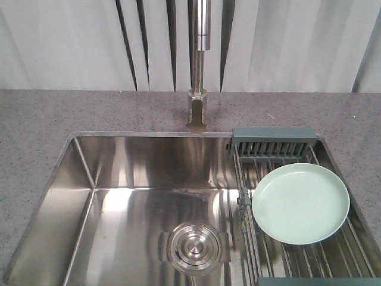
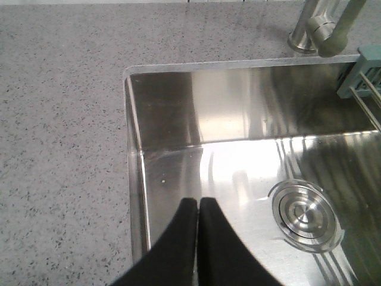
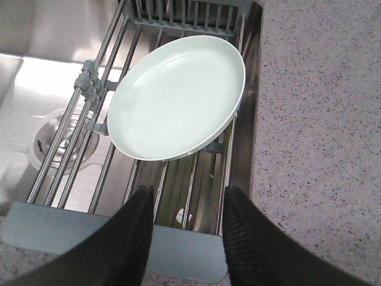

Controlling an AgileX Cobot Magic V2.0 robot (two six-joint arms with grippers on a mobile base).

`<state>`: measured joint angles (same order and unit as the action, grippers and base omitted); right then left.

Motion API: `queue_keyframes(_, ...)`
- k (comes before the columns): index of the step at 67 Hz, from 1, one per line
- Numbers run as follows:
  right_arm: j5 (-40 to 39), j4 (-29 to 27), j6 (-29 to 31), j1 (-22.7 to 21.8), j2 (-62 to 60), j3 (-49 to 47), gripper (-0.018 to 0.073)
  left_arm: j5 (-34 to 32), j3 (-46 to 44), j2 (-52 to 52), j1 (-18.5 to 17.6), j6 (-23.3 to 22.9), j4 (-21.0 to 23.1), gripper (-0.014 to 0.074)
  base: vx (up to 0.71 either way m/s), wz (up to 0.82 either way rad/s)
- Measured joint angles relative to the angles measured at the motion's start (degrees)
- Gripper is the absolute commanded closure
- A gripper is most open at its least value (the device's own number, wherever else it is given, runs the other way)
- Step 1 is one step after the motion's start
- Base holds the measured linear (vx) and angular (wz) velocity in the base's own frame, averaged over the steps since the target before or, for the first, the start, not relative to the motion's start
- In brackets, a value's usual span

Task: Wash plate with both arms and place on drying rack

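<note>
We see the plate [image 1: 300, 203] lying face up on the drying rack [image 1: 256, 235], which spans the right side of the steel sink [image 1: 119, 173]; the plate sits on the steel rods in the middle of the rack, with the slotted grey-teal end block [image 1: 275, 142] beyond it at the far end. In the right wrist view the plate [image 3: 177, 98] fills the middle of the rack [image 3: 89, 149], and our right gripper [image 3: 186, 205] hangs over the rack's near crossbar with its two black fingers spread wide apart, holding nothing and clear of the plate. In the left wrist view our left gripper [image 2: 198, 205] hovers over the left part of the sink basin, its fingers pressed together with nothing between them. The round drain [image 1: 194, 245] lies in the sink floor, left of the rack. The tap [image 1: 199, 65] rises from the speckled grey table [image 1: 36, 131] behind the sink's far edge.
</note>
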<state>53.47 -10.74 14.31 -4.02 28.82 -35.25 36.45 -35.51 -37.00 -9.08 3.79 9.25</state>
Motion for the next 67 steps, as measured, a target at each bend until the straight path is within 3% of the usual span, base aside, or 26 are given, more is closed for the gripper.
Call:
queue_keyframes(15, 0.00, 0.00, 0.00, 0.00, 0.00, 0.00, 0.0281, -1.38, 9.41, 15.25, 3.78, 0.00, -0.23, 0.0603, 0.00, 0.00)
queue_keyframes(31, 0.00, 0.00, 0.00, 0.00, 0.00, 0.00, 0.0281, -8.96, 21.51, 32.46, 6.05, 0.00, -0.37, 0.0603, 0.00, 0.00)
queue_keyframes(40, 0.00, 0.00, 0.00, 0.00, 0.00, 0.00, 0.0281, -15.35, 25.60, 36.00, 6.05, -0.75, -2.91, 0.0603, 0.00, 0.00)
queue_keyframes(53, 0.00, 0.00, 0.00, 0.00, 0.00, 0.00, 0.0281, -20.98, 29.75, 37.66, 8.37, -5.61, -9.25, 0.0603, 0.00, 0.00)
queue_keyframes(67, 0.00, 0.00, 0.00, 0.00, 0.00, 0.00, 0.0281, -30.22, 36.67, 37.66, 10.22, -8.53, -9.60, 0.0603, 0.00, 0.00)
